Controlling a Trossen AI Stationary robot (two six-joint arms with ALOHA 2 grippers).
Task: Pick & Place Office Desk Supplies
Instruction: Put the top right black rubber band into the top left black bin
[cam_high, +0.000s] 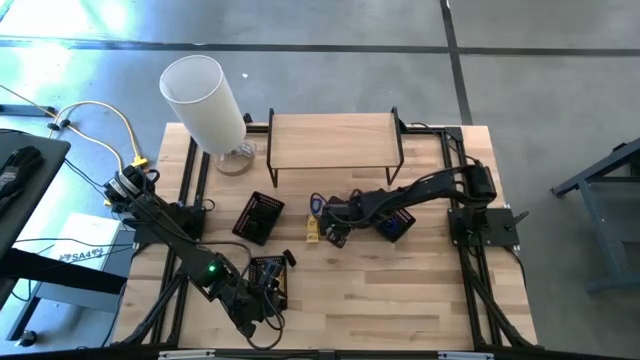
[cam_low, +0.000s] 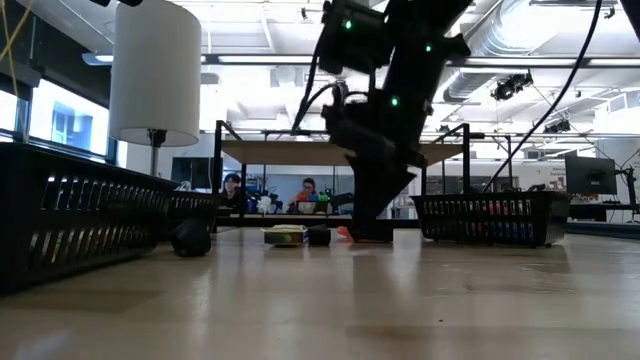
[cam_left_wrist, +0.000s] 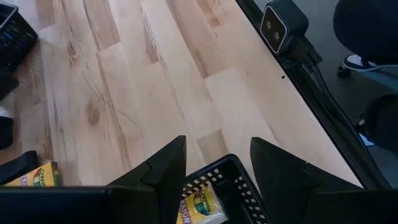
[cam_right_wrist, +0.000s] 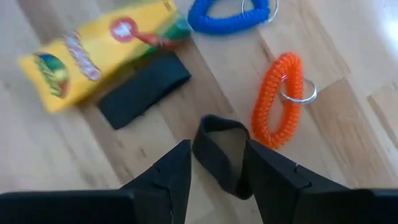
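Two dark robot arms work over a pale wooden table (cam_high: 400, 270). The right hand (cam_right_wrist: 217, 163) sits low near the table's middle, its two fingers still part open over a small black loop lying on the wood. Close around it lie more supplies: an orange coiled band (cam_right_wrist: 277, 99) with a metal ring just beside the loop, a blue coiled band (cam_right_wrist: 230, 17) farther off, a yellow crayon packet (cam_right_wrist: 99, 53), and a flat black piece (cam_right_wrist: 144, 88) touching the packet's edge.

From above, this cluster shows in front of a low wooden shelf (cam_high: 335, 140), with a small black basket (cam_high: 258, 217) to its left and a blue-filled basket (cam_high: 397, 226) under the right arm.

The left hand (cam_left_wrist: 217, 165) hangs at the table's near left edge, directly over another black basket (cam_left_wrist: 239, 186). Its fingers are spread apart with nothing between them. Inside that basket lies a yellow crayon box (cam_left_wrist: 200, 205); a second yellow box (cam_left_wrist: 34, 175) shows off to one side, though whether it sits in the basket or beside it is hard to tell.

A tall white cylinder (cam_high: 205, 100) stands at the far left corner of the table.
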